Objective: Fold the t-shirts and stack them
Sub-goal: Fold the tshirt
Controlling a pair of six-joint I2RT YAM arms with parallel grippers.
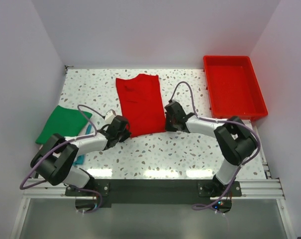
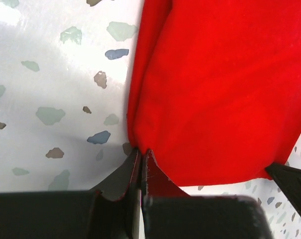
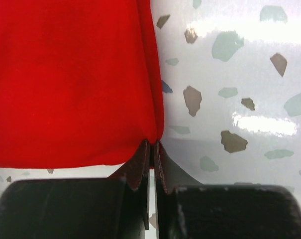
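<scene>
A bright red t-shirt [image 1: 140, 103] lies folded lengthwise in the middle of the table. My left gripper [image 1: 124, 132] is shut on its near left corner, and in the left wrist view the pinched cloth [image 2: 205, 89] bunches at the tips of the left gripper [image 2: 142, 150]. My right gripper [image 1: 168, 124] is shut on the near right corner; the red t-shirt [image 3: 65, 84] gathers at the tips of the right gripper [image 3: 151, 142]. A green t-shirt [image 1: 62, 123] lies folded at the left edge. A teal cloth [image 1: 83, 149] peeks out beneath my left arm.
A rigid red plastic tray [image 1: 233, 90] stands at the back right of the speckled table [image 1: 190, 149]. Walls close the table in at the left, back and right. Cables loop over both arms.
</scene>
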